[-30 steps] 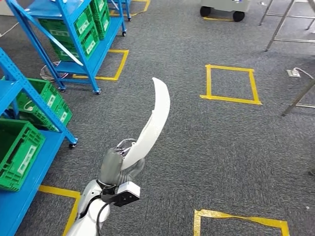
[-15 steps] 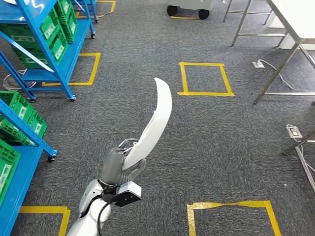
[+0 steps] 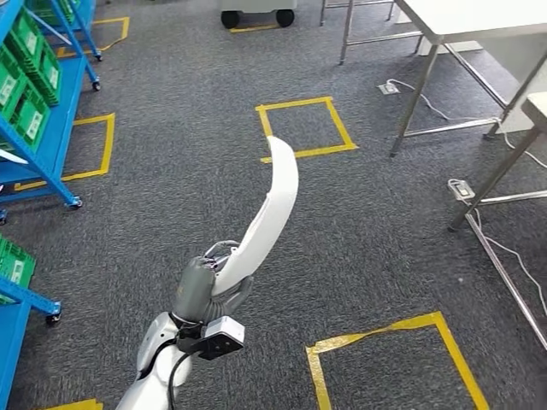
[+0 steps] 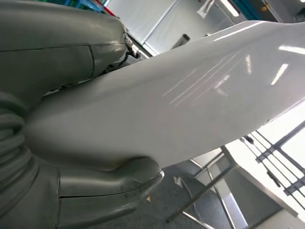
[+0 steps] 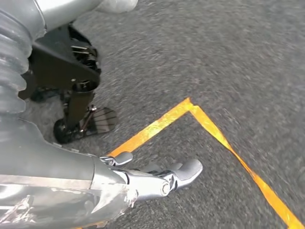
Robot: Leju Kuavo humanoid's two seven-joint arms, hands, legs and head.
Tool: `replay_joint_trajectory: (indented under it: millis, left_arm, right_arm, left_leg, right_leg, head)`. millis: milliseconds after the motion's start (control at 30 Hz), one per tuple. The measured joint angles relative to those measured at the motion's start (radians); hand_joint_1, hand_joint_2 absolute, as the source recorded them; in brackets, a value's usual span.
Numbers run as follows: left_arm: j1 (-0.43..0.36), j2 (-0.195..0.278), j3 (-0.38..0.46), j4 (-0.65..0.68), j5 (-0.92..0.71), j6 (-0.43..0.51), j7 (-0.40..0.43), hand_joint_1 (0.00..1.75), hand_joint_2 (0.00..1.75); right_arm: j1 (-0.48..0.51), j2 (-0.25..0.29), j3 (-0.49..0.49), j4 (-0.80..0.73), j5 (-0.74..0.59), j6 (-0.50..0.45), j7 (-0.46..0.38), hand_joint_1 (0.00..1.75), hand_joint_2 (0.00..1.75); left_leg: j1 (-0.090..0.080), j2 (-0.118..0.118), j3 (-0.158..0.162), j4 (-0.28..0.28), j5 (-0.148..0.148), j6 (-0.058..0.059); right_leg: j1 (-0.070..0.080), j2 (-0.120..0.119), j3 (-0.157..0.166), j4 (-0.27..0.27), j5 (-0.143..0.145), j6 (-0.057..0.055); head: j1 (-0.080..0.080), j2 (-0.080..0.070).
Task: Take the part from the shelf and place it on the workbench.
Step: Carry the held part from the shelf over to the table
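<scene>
My left hand (image 3: 205,288) grips the lower end of a long, curved white part (image 3: 267,217), which rises up and forward over the grey carpet. In the left wrist view the white part (image 4: 187,95) runs across the frame with my grey hand (image 4: 72,138) wrapped around its base. The workbench (image 3: 477,15), white-topped on metal legs, stands at the far right. The blue shelf (image 3: 38,102) with green crates lies at the left. My right hand (image 5: 144,183) hangs over the carpet with its fingers straight and nothing in them.
Yellow tape squares mark the carpet ahead (image 3: 303,128) and near right (image 3: 393,359). A wheeled cart (image 3: 258,8) stands at the far middle. A power strip (image 3: 463,190) and cables lie beside a second table's legs (image 3: 509,273) on the right.
The whole view has swung right: the blue shelves slid off to the left and the workbench came in at the upper right. My left hand keeps the same hold on the white part.
</scene>
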Motion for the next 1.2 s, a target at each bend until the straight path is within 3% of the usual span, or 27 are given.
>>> replay_joint_trajectory:
  millis: [33,67,100,133,200,267,300,333,367,433,500,567,600,633,700,767,833,900,967,1000,1067,1100,1133,1200]
  left_arm:
    - [0.000,0.000,0.001,0.000,0.000,0.000,0.000,1.75,1.75]
    - [0.000,0.000,0.001,0.000,0.000,0.000,0.000,1.75,1.75]
    - [0.000,0.000,0.001,0.000,0.000,0.000,0.000,1.75,1.75]
    - [0.000,0.000,0.001,0.000,0.000,0.000,0.000,1.75,1.75]
    - [0.000,0.000,0.000,0.000,0.000,-0.001,0.000,1.75,1.75]
    - [0.001,0.000,-0.003,0.001,-0.001,-0.002,0.000,1.75,1.75]
    - [0.001,-0.001,-0.005,0.001,-0.002,-0.002,-0.001,1.75,1.75]
    - [0.000,-0.001,-0.007,0.001,-0.002,-0.003,-0.001,1.75,1.75]
    - [0.000,-0.002,-0.010,0.001,-0.003,-0.003,-0.001,1.75,1.75]
    - [-0.001,-0.003,-0.016,0.002,-0.006,-0.003,-0.002,1.75,1.75]
    - [-0.001,-0.002,-0.020,0.003,-0.009,-0.003,-0.003,1.75,1.75]
    - [-0.001,-0.001,-0.022,0.005,-0.011,-0.003,-0.003,1.75,1.75]
    - [-0.001,-0.001,-0.023,0.006,-0.011,-0.003,-0.003,1.75,1.75]
    - [-0.001,-0.001,-0.023,0.007,-0.011,-0.003,-0.003,1.75,1.75]
    - [-0.001,-0.001,-0.024,0.007,-0.011,-0.003,-0.003,1.75,1.75]
    - [-0.001,0.000,-0.025,0.008,-0.012,-0.003,-0.003,1.75,1.75]
    - [-0.002,0.000,-0.026,0.008,-0.012,-0.002,-0.003,1.75,1.75]
    - [-0.002,0.000,-0.028,0.008,-0.013,-0.002,-0.003,1.75,1.75]
    - [-0.002,0.002,-0.029,0.008,-0.013,-0.001,-0.003,1.75,1.75]
    - [-0.002,0.003,-0.029,0.008,-0.013,-0.001,-0.003,1.75,1.75]
    - [-0.001,0.003,-0.029,0.010,-0.013,-0.001,-0.003,1.75,1.75]
    - [-0.001,0.003,-0.029,0.010,-0.013,-0.001,-0.003,1.75,1.75]
    - [-0.001,0.003,-0.029,0.010,-0.013,-0.001,-0.003,1.75,1.75]
    - [-0.001,0.004,-0.029,0.010,-0.013,-0.001,-0.002,1.75,1.75]
  right_arm:
    - [0.000,0.000,0.000,0.000,0.000,0.001,0.000,0.00,1.75]
    - [0.001,0.001,0.000,0.000,0.000,0.002,0.000,0.00,1.75]
    - [0.003,0.001,0.000,0.000,0.001,0.002,0.000,0.00,1.75]
    - [0.004,0.001,0.000,0.000,0.001,0.002,0.000,0.00,1.75]
    - [0.003,0.001,0.000,0.000,0.001,0.002,0.000,0.00,1.75]
    - [0.002,0.001,0.000,-0.001,0.000,0.002,0.000,0.00,1.75]
    - [0.004,0.001,0.000,-0.001,0.000,0.002,0.000,0.00,1.75]
    - [0.007,0.001,0.001,-0.001,-0.001,0.002,0.000,0.00,1.75]
    - [0.011,0.001,0.001,0.000,-0.001,0.002,0.000,0.00,1.75]
    - [0.013,0.001,0.001,0.000,-0.002,0.002,0.000,0.00,1.75]
    - [0.008,0.001,0.002,0.000,-0.002,0.002,0.000,0.00,1.75]
    - [0.005,0.002,0.002,0.000,-0.002,0.002,0.000,0.00,1.75]
    - [0.006,0.002,0.003,0.000,-0.003,0.002,0.000,0.00,1.75]
    - [0.007,0.002,0.003,0.000,-0.003,0.002,0.000,0.00,1.75]
    - [0.007,0.002,0.003,0.000,-0.004,0.002,0.000,0.00,1.75]
    - [0.003,0.003,0.003,0.000,-0.004,0.002,0.000,0.00,1.75]
    - [0.003,0.003,0.004,-0.001,-0.005,0.001,0.000,0.00,1.75]
    - [0.006,0.003,0.004,-0.001,-0.003,-0.003,0.000,0.00,1.75]
    - [0.005,0.003,0.004,-0.001,0.000,-0.006,0.000,0.00,1.75]
    - [0.004,0.003,0.005,-0.001,0.001,-0.006,0.000,0.00,1.75]
    - [0.004,0.003,0.005,-0.001,0.002,-0.006,0.000,0.00,1.75]
    - [0.005,0.003,0.006,-0.001,0.003,-0.006,0.000,0.00,1.75]
    - [0.007,0.003,0.006,-0.001,0.004,-0.006,0.000,0.00,1.75]
    - [0.009,0.003,0.009,-0.001,0.006,-0.006,0.000,0.00,1.75]
  left_leg:
    - [0.000,-0.008,-0.034,0.054,-0.015,-0.001]
    - [0.001,-0.011,-0.055,0.079,-0.011,-0.001]
    - [0.001,-0.014,-0.058,0.068,0.013,-0.002]
    - [0.003,-0.018,-0.043,0.025,0.051,-0.003]
    - [0.012,-0.059,0.009,-0.099,0.119,-0.008]
    - [0.018,-0.099,0.038,-0.165,0.136,-0.005]
    - [0.017,-0.103,0.040,-0.172,0.131,0.001]
    - [0.016,-0.093,0.039,-0.171,0.132,0.009]
    - [0.016,-0.082,0.040,-0.172,0.132,0.016]
    - [0.016,-0.057,0.044,-0.175,0.132,0.029]
    - [0.010,-0.027,0.046,-0.175,0.128,0.038]
    - [0.005,0.002,0.049,-0.175,0.124,0.041]
    - [0.003,0.015,0.052,-0.175,0.121,0.042]
    - [0.002,0.027,0.056,-0.175,0.117,0.041]
    - [-0.001,0.048,0.069,-0.175,0.107,0.036]
    - [-0.005,0.065,0.078,-0.175,0.098,0.028]
    - [-0.006,0.081,0.084,-0.179,0.095,0.018]
    - [-0.001,0.065,0.088,-0.172,0.084,0.006]
    - [0.002,0.019,0.055,-0.101,0.047,-0.001]
    - [0.002,0.001,0.017,-0.036,0.022,-0.003]
    - [0.002,-0.010,-0.059,0.075,-0.005,-0.005]
    - [0.002,-0.011,-0.079,0.092,0.007,-0.005]
    - [0.003,-0.013,-0.078,0.068,0.039,-0.006]
    - [0.010,-0.044,-0.036,-0.044,0.120,-0.010]
  right_leg:
    - [0.000,0.015,0.000,0.000,-0.001,-0.001]
    - [-0.001,0.030,0.000,0.000,-0.001,-0.002]
    - [-0.002,0.046,0.001,0.000,-0.001,-0.001]
    - [-0.004,0.061,0.002,0.001,-0.001,0.002]
    - [-0.007,0.091,-0.001,0.008,-0.002,0.012]
    - [-0.010,0.114,-0.012,0.016,-0.002,0.024]
    - [-0.011,0.123,-0.017,0.016,-0.001,0.030]
    - [-0.014,0.132,-0.022,0.013,0.002,0.035]
    - [-0.014,0.125,-0.027,0.015,0.001,0.039]
    - [-0.009,0.072,-0.056,0.066,-0.028,0.046]
    - [-0.007,0.011,-0.121,0.194,-0.090,0.049]
    - [-0.008,-0.006,-0.174,0.295,-0.123,0.049]
    - [-0.008,-0.009,-0.173,0.295,-0.113,0.048]
    - [-0.008,-0.013,-0.151,0.255,-0.086,0.046]
    - [-0.001,-0.045,-0.074,0.119,-0.027,0.039]
    - [0.007,-0.069,-0.025,0.037,-0.004,0.031]
    - [0.012,-0.055,-0.021,0.027,-0.005,0.022]
    - [0.009,-0.033,-0.013,0.017,-0.004,0.012]
    - [0.001,-0.011,-0.002,0.006,-0.003,0.004]
    - [-0.001,0.001,0.000,0.005,-0.003,0.001]
    - [-0.002,0.027,0.002,0.005,-0.005,-0.002]
    - [-0.003,0.041,0.003,0.005,-0.006,-0.002]
    - [-0.005,0.055,0.005,0.005,-0.007,-0.001]
    - [-0.010,0.085,0.009,0.007,-0.011,0.007]
  head:
    - [-0.002,0.000]
    - [-0.002,0.000]
    - [-0.002,0.000]
    - [-0.002,0.000]
    - [-0.002,0.000]
    - [-0.002,0.000]
    - [-0.002,0.000]
    - [-0.001,0.000]
    - [-0.001,0.000]
    - [0.007,0.000]
    - [0.014,0.000]
    - [0.014,0.000]
    - [0.014,0.000]
    - [0.014,0.000]
    - [0.014,0.000]
    - [0.013,0.000]
    - [0.012,0.000]
    - [0.011,0.000]
    - [0.007,0.000]
    - [0.005,0.000]
    - [0.003,0.000]
    - [0.003,0.000]
    - [0.003,0.000]
    - [0.003,0.000]
